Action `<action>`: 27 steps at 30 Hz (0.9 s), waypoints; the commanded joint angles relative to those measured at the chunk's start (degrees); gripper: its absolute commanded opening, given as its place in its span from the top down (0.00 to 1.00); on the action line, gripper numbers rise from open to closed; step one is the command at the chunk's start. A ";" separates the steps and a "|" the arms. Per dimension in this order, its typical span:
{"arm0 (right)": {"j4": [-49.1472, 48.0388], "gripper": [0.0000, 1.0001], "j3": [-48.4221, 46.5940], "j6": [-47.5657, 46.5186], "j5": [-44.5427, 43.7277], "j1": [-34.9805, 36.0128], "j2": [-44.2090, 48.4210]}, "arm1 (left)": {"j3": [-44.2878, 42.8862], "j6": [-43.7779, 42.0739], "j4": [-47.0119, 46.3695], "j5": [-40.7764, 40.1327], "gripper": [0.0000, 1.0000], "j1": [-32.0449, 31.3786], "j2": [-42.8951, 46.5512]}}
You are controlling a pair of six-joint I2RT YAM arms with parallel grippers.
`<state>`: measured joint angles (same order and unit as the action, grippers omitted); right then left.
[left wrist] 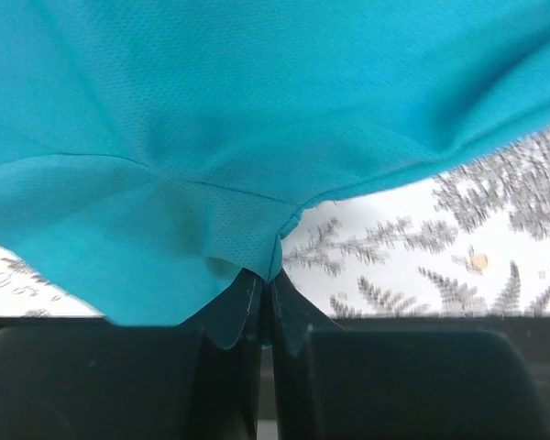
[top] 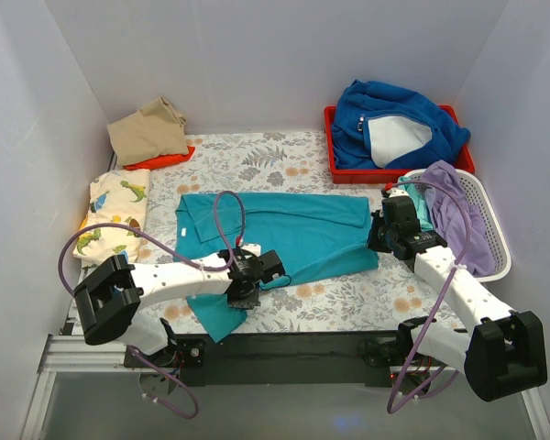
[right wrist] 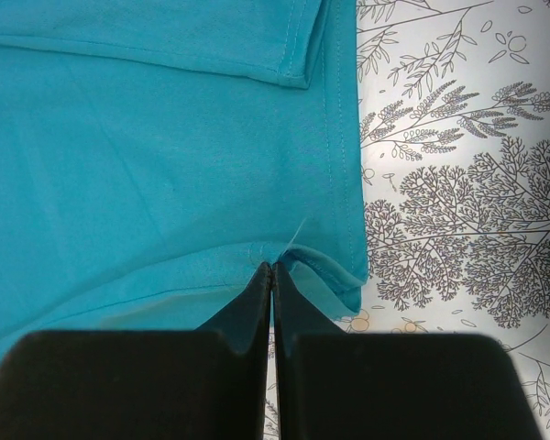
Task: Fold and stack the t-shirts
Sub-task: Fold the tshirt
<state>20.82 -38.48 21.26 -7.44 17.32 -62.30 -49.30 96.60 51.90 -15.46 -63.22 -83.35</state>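
A plain teal t-shirt (top: 284,234) lies spread across the middle of the flower-print table cover. My left gripper (top: 261,275) is at its near edge, shut on a pinch of the teal cloth (left wrist: 211,110); the closed tips (left wrist: 268,275) hold the hem, which puckers up from the table. My right gripper (top: 378,240) is at the shirt's right end, and its closed tips (right wrist: 273,268) pinch the stitched hem of the teal shirt (right wrist: 147,156). A tan t-shirt (top: 147,130) rests on an orange one (top: 165,159) at the back left. A cream dinosaur-print t-shirt (top: 117,215) lies at the left.
A red tray (top: 332,147) at the back right holds a thick royal-blue fleece (top: 399,128). A white basket (top: 500,247) at the right holds a lavender t-shirt (top: 458,215) and a bit of mint cloth (top: 424,213). White walls close in three sides.
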 commanded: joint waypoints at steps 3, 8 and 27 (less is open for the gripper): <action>-1.92 0.99 -0.28 -0.34 -1.61 -0.10 0.96 | -11.15 -13.94 9.08 1.58 1.00 -0.15 0.48; -1.66 0.99 -0.46 -0.69 -2.40 -0.10 0.60 | -16.71 -21.96 11.40 2.00 1.00 1.43 -3.39; -2.54 0.99 -3.71 -3.41 -3.54 -0.18 -4.32 | -22.59 -38.50 11.21 13.26 0.97 19.36 -13.06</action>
<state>20.75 -39.11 19.05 -9.98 17.32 -65.69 -69.17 62.81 63.86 -4.25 -45.76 -95.35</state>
